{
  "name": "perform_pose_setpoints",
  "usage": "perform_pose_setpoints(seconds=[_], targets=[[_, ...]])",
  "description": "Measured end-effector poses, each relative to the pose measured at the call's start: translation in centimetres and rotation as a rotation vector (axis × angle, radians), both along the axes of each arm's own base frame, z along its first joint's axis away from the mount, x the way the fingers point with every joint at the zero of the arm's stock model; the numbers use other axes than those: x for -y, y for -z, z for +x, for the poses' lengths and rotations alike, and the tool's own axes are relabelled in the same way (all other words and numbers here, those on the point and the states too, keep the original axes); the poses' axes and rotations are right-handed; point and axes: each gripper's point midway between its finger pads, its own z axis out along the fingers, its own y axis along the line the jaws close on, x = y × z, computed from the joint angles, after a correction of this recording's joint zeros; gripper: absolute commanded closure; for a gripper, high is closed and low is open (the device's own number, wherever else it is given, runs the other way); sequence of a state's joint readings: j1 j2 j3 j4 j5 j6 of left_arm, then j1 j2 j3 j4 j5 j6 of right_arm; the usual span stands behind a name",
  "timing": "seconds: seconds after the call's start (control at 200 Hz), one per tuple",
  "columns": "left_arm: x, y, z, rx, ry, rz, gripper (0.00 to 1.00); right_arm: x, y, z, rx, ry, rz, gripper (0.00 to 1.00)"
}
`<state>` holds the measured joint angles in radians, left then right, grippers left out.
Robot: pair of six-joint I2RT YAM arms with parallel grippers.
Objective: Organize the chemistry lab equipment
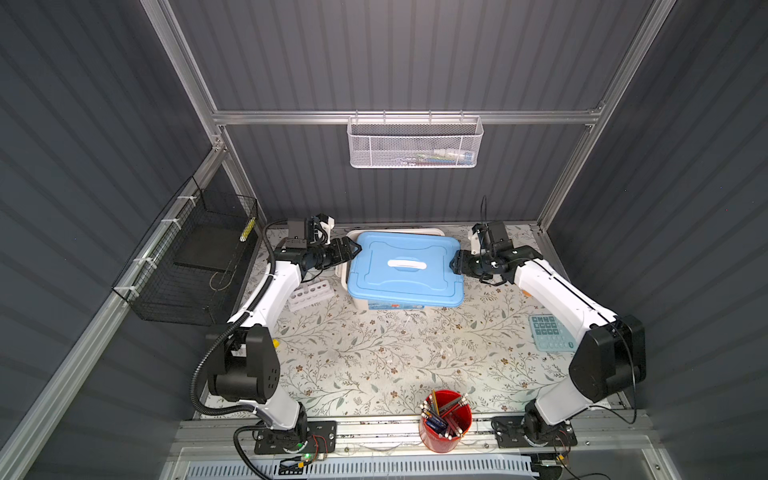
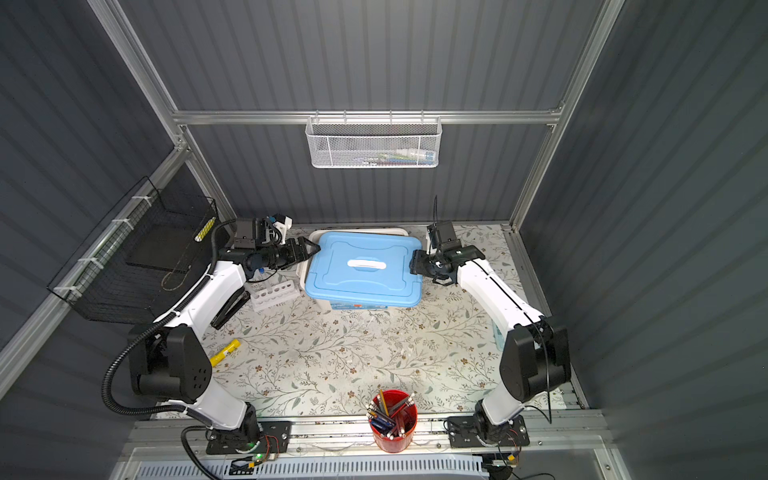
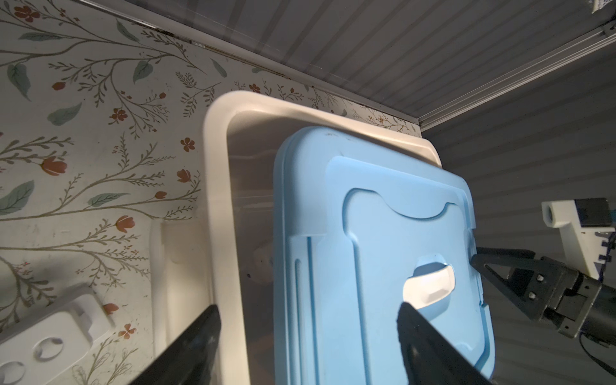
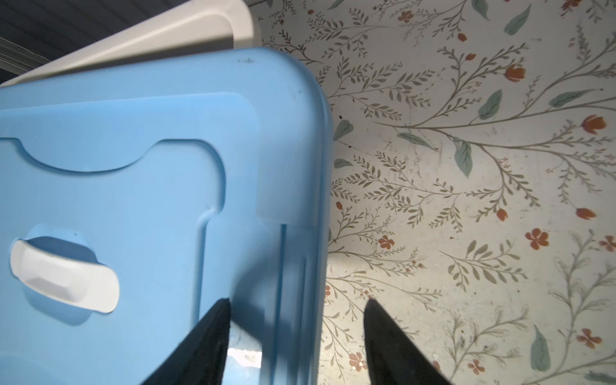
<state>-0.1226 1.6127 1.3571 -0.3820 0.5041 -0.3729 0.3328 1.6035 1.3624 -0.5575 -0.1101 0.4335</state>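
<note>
A blue lid [image 1: 405, 266] [image 2: 363, 268] with a white handle lies askew on a white bin [image 3: 216, 166], leaving the bin's back and left rim bare. The bin's contents are hidden. My left gripper [image 1: 356, 249] [image 3: 308, 308] is open at the lid's left edge, one finger over the bin rim and one over the lid. At the lid's right edge my right gripper [image 1: 457, 262] [image 4: 298, 301] is open, one finger over the lid and one over the table. A white tube rack [image 1: 311, 293] [image 2: 274, 295] with empty holes lies left of the bin.
A red cup of pencils [image 1: 444, 419] stands at the front edge. A pale blue calculator [image 1: 548, 332] lies on the right. A black wire basket [image 1: 195, 266] hangs on the left wall and a white mesh basket [image 1: 415, 143] on the back wall. A yellow item [image 2: 224, 353] lies by the left arm.
</note>
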Motion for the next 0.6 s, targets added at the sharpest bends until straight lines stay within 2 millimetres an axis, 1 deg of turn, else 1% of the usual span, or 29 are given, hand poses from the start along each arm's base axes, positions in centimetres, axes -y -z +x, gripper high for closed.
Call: perform_pose_setpoints(seconds=[0.14,0.275,0.355,0.48,0.6], targets=[[-0.1,0.2,0.0,-0.004,0.003,0.015,0.16,-0.4,-0.9,0.5,0.017,-0.006,0.017,0.42],[-0.2,0.6,0.2,-0.011,0.007,0.017,0.16,-0.7,-1.6,0.8,0.031,-0.010,0.032,0.44],[-0.1,1.0,0.3,-0.020,0.012,0.012,0.15,-0.9,-1.4,1.1,0.024,-0.011,0.036,0.44],[0.0,1.4,0.4,-0.031,0.019,0.003,0.15,-1.0,-0.5,1.3,0.000,-0.012,0.034,0.44],[-0.1,1.5,0.4,-0.036,0.022,-0.002,0.15,-0.9,-0.2,1.1,-0.016,-0.010,0.025,0.41]])
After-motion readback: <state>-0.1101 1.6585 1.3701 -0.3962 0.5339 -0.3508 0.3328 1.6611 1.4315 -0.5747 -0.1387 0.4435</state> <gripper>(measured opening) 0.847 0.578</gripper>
